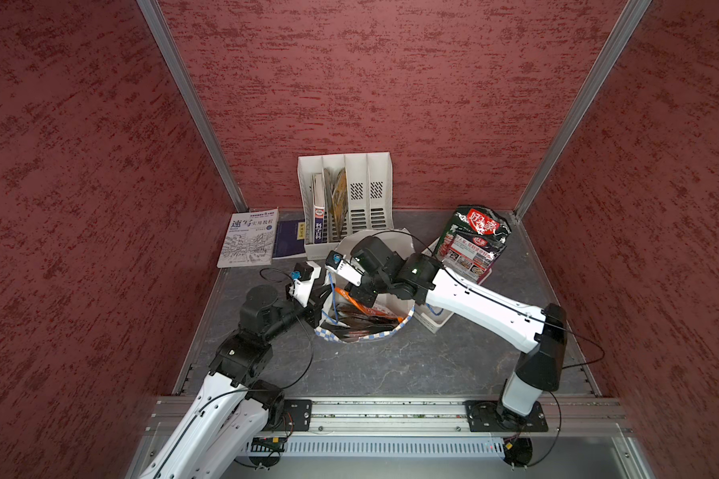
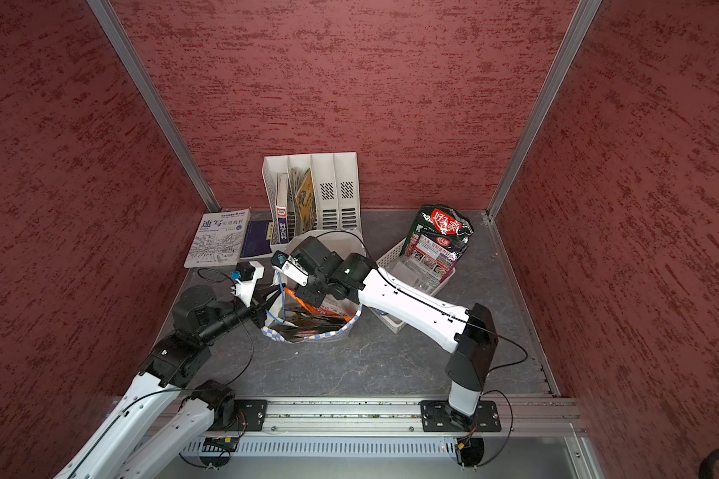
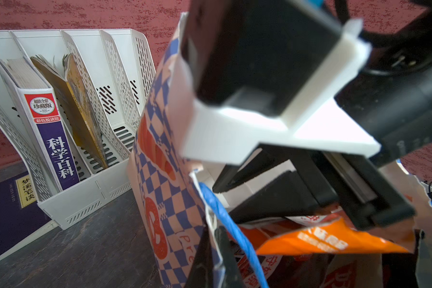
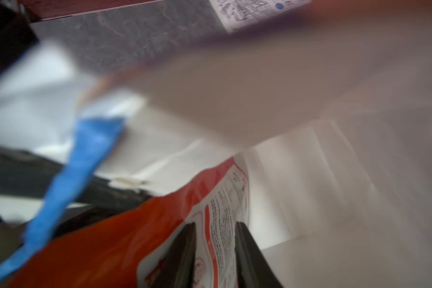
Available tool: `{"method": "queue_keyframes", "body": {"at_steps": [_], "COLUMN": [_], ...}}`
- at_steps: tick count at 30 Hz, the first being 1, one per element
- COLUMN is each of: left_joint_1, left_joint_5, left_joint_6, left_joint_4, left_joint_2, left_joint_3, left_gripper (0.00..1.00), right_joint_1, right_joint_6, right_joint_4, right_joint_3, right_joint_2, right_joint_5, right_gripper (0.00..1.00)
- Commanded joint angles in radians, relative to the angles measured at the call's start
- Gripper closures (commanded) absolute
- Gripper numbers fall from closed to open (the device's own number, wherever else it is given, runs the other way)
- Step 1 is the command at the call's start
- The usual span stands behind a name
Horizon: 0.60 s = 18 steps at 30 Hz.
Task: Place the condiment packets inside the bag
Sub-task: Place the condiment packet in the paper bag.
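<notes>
The bag (image 1: pixel 366 336) (image 2: pixel 314 335) stands mid-table, white paper with a blue-checked band. My left gripper (image 1: pixel 324 296) (image 3: pixel 213 249) is shut on the bag's rim (image 3: pixel 210 224) beside the blue cord handle (image 3: pixel 232 224). My right gripper (image 1: pixel 360 295) (image 4: pixel 216 249) reaches down into the bag, its fingers apart, and an orange-red condiment packet (image 4: pixel 135 237) (image 3: pixel 317 240) shows in the gap. Darker packets (image 1: pixel 362 321) lie deeper in the bag. A black and red packet (image 1: pixel 476 240) (image 2: pixel 441 236) stands upright in the white basket (image 1: pixel 436 321) at the right.
A white slotted file rack (image 1: pixel 349 199) holding books stands against the back wall, just behind the bag. A white book (image 1: pixel 250 242) and a dark blue one (image 1: pixel 289 238) lie flat at the back left. Red walls close in three sides.
</notes>
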Motion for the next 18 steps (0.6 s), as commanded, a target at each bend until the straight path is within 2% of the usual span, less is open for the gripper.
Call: {"method": "queue_keyframes", "body": {"at_steps": [1,3,8,11,15,18], "left_joint_1": [-0.002,-0.002,-0.002,-0.002,-0.002,-0.002], "left_joint_5": [0.017,0.016,0.017,0.02,0.02,0.022], "left_joint_6": [0.018,0.019,0.018,0.019,0.017,0.017], "left_joint_4": [0.033,0.033,0.034,0.034,0.034,0.033], "left_joint_2": [-0.014,-0.014,-0.01,-0.008,-0.011,-0.01], "left_joint_3": [-0.001,-0.001,0.0,0.001,-0.001,0.0], "left_gripper": [1.0,1.0,1.0,1.0,1.0,1.0], "right_joint_1": [0.026,0.032,0.03,0.009,-0.08,-0.212], "right_joint_6": [-0.075,-0.078,-0.07,-0.021,0.055,0.121], "right_joint_4": [-0.022,-0.019,-0.057,-0.033,0.045,0.071], "right_joint_3": [-0.044,-0.072,-0.078,-0.074,-0.099,-0.131], "right_joint_2": [-0.073,-0.093,-0.118,-0.161,-0.298,-0.421], "right_joint_5": [-0.234,-0.269,-0.168,-0.091,-0.012,0.035], "right_gripper": [0.68,0.68,0.67,0.65,0.5,0.38]}}
